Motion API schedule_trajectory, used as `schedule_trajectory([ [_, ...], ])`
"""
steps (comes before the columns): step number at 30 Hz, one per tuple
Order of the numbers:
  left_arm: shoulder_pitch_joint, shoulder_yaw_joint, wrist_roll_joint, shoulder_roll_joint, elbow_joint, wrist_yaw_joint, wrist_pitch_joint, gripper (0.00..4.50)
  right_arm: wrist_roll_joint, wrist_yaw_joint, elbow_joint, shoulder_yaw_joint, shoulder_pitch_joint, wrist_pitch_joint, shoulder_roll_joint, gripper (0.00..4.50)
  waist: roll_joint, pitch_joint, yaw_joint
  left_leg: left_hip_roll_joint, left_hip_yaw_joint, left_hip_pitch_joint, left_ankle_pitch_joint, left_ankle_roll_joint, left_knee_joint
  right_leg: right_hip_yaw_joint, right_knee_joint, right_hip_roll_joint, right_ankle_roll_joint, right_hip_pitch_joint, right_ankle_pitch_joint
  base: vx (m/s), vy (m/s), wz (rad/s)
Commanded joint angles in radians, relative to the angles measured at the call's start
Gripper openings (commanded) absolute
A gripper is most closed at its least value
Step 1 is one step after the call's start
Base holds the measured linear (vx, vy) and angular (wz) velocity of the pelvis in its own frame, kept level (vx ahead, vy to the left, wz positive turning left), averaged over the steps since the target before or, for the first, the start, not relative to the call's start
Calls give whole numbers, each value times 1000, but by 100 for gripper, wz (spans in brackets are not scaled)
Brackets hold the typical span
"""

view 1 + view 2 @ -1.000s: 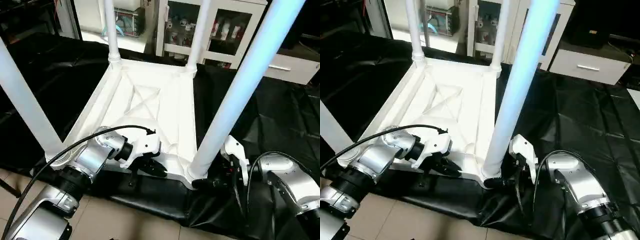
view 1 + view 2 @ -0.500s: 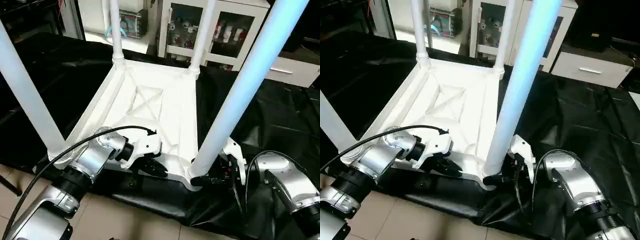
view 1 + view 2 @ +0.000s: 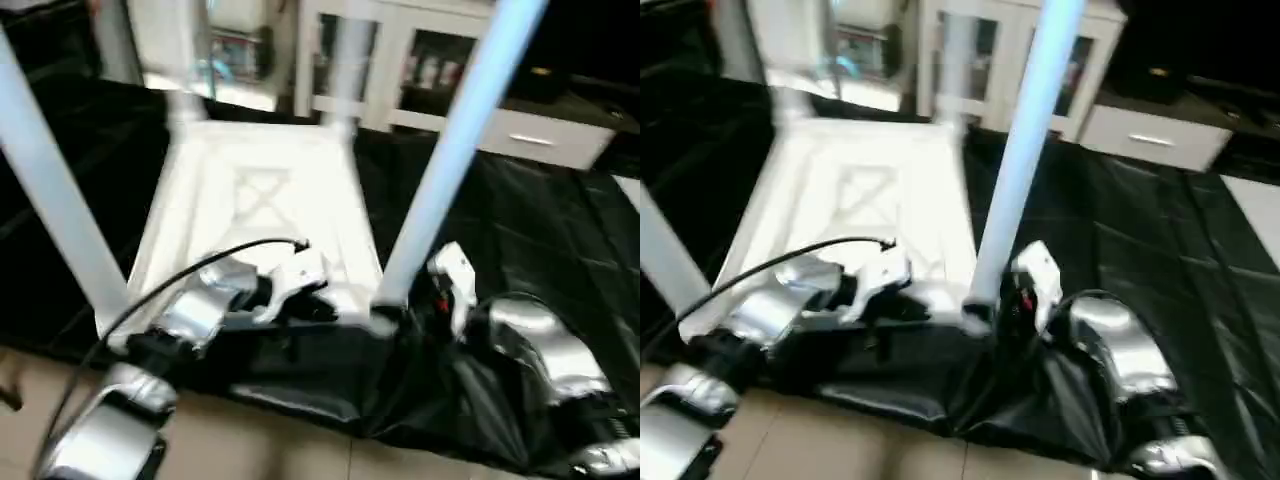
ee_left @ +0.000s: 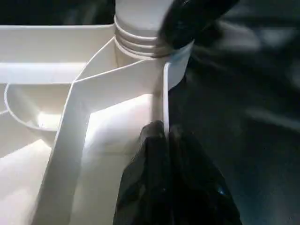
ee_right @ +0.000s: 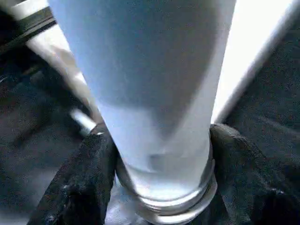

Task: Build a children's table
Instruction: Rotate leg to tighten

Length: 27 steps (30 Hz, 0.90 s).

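Observation:
The children's table lies upside down: its white tabletop (image 3: 250,200) shows the X-ribbed underside, and all of its legs stand in the corner sockets. My left gripper (image 4: 163,131) is shut on the tabletop's thin near rim, close to the near right socket (image 4: 140,42). The near right leg (image 3: 450,150) rises tall from that corner. My right gripper (image 5: 159,154) sits at this leg's ribbed base, one black finger (image 5: 79,178) pressed on each side of the tube. The near left leg (image 3: 50,190) stands untouched.
Black cloth (image 3: 520,220) covers the work surface around the tabletop and hangs over the near edge above a tiled floor (image 3: 250,450). A white cabinet with glass doors (image 3: 420,70) stands behind. A black cable (image 3: 200,265) arcs over my left forearm.
The camera has swung, so the whole picture has shifted and blurred. My right gripper's fingers have narrowed onto the near right leg's base. The left gripper keeps its hold on the rim.

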Motion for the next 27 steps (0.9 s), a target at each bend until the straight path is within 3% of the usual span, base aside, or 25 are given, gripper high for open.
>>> schedule_trajectory([
  [1, -39, 7, 13, -58, 65, 99, 0, 0, -43, -180, 51, -17, -39, 14, 72, 261, 3, -51, -1, 6, -11, -7, -355, -26, -88, 14, -89, -21, -104, 40, -536, 0, 0, 0],
  [2, -41, 8, 17, -61, 71, 106, -2, 0, -46, -189, 55, -20, -40, 13, 78, 261, 9, -51, -2, 7, -14, -9, -356, -29, -90, 14, -87, -21, -107, 43, -528, 0, 0, 0],
  [3, -44, 11, 18, -64, 77, 117, -1, 0, -50, -203, 62, -22, -43, 11, 83, 261, 7, -52, -2, 7, -14, -9, -356, -27, -91, 14, -90, -21, -108, 45, -521, 0, 0, 0],
  [4, -77, 40, 29, -104, 137, 229, 3, 0, -81, -335, 128, -39, -73, -7, 138, 261, 26, -47, -1, 7, -14, -7, -362, -27, -94, 17, -90, -17, -123, 41, -477, 0, 0, 0],
  [5, -95, 56, 30, -129, 169, 288, 12, 0, -92, -425, 169, -54, -93, -23, 174, 261, 16, -45, -8, 5, -9, -2, -389, -27, -92, 16, -91, -11, -133, 34, -473, 0, 0, 0],
  [6, -97, 58, 30, -131, 171, 292, 13, 0, -93, -431, 172, -55, -94, -24, 176, 261, 18, -45, -7, 3, -12, -1, -393, -32, -91, 15, -89, -12, -135, 37, -479, 0, 0, 0],
  [7, -124, 75, 40, -166, 219, 396, 22, 0, -105, -572, 236, -81, -126, -49, 231, 261, 24, -47, -7, 2, -13, 0, -395, -32, -91, 14, -91, -15, -136, 39, -495, 0, 0, 0],
  [8, -138, 81, 45, -179, 240, 440, 18, 0, -114, -642, 270, -89, -142, -74, 258, 261, 24, -48, -11, 1, -11, -1, -397, -31, -91, 15, -92, -16, -137, 34, -497, 0, 0, 0],
  [9, -149, 84, 48, -188, 259, 471, 11, 0, -122, -689, 293, -94, -154, -90, 276, 261, 31, -49, -13, 2, -13, 6, -402, -44, -90, 15, -94, -14, -141, 32, -483, 0, 0, 0],
  [11, -166, 101, 45, -205, 285, 533, -8, 0, -143, -737, 330, -83, -174, -121, 304, 261, 28, -51, -13, 0, -10, -1, -375, -32, -91, 17, -84, -10, -158, 40, -402, 0, 0, 0],
  [12, -176, 101, 49, -210, 299, 543, -17, 0, -154, -753, 350, -79, -188, -135, 317, 261, 42, -56, -10, 1, -8, 1, -349, -25, -91, 20, -78, -11, -176, 44, -347, 0, 0, 0],
  [13, -183, 99, 54, -214, 307, 545, -31, 0, -163, -756, 365, -74, -201, -155, 331, 259, 34, -56, -12, 2, -5, 2, -341, -19, -89, 21, -79, -9, -185, 42, -320, 0, 0, 0],
  [15, -193, 92, 64, -217, 323, 530, -49, 0, -161, -739, 373, -79, -218, -192, 347, 252, 22, -57, -13, 0, -3, -8, -319, -1, -89, 20, -73, -10, -193, 51, -305, 0, 0, 0],
  [16, -196, 90, 67, -217, 328, 523, -54, 0, -154, -725, 370, -86, -222, -207, 351, 251, 30, -59, -7, 2, 2, -1, -288, 16, -86, 24, -72, -14, -204, 48, -282, 0, 0, 0],
  [17, -197, 80, 77, -208, 334, 500, -70, 0, -138, -650, 350, -83, -221, -239, 347, 251, 22, -60, -7, 2, 3, -4, -270, 23, -85, 24, -69, -14, -210, 50, -263, 0, 0, 0],
  [20, -189, 69, 83, -190, 328, 463, -85, 0, -123, -551, 296, -63, -201, -275, 330, 251, 20, -62, 3, 3, 5, -10, -194, 52, -83, 25, -59, -16, -223, 60, -196, 0, 0, 0],
  [21, -187, 68, 82, -185, 325, 451, -88, 0, -121, -527, 275, -58, -193, -286, 322, 307, 21, -62, 9, 4, 7, -10, -152, 74, -81, 26, -52, -16, -242, 62, -146, 0, 0, 0],
  [22, -180, 63, 82, -176, 317, 429, -96, 0, -112, -508, 237, -56, -176, -288, 309, 321, 20, -62, 12, 4, 8, -7, -130, 84, -80, 26, -50, -15, -253, 62, -124, 0, 0, 0],
  [23, -175, 57, 84, -168, 311, 409, -106, 0, -106, -496, 210, -56, -165, -286, 298, 321, 16, -61, 14, 4, 9, -8, -131, 92, -80, 26, -51, -14, -254, 63, -125, 0, 0, 0],
  [25, -143, 40, 81, -138, 268, 337, -118, 0, -89, -448, 108, -53, -119, -255, 247, 341, 21, -60, 18, 8, 5, -11, -142, 93, -84, 26, -52, -18, -240, 67, -155, 0, 0, 0],
  [27, -114, 30, 73, -115, 231, 272, -119, 0, -78, -397, 38, -54, -87, -224, 199, 364, 18, -57, 14, 10, 5, -11, -145, 90, -84, 27, -53, -17, -240, 65, -164, 0, 0, 0],
])
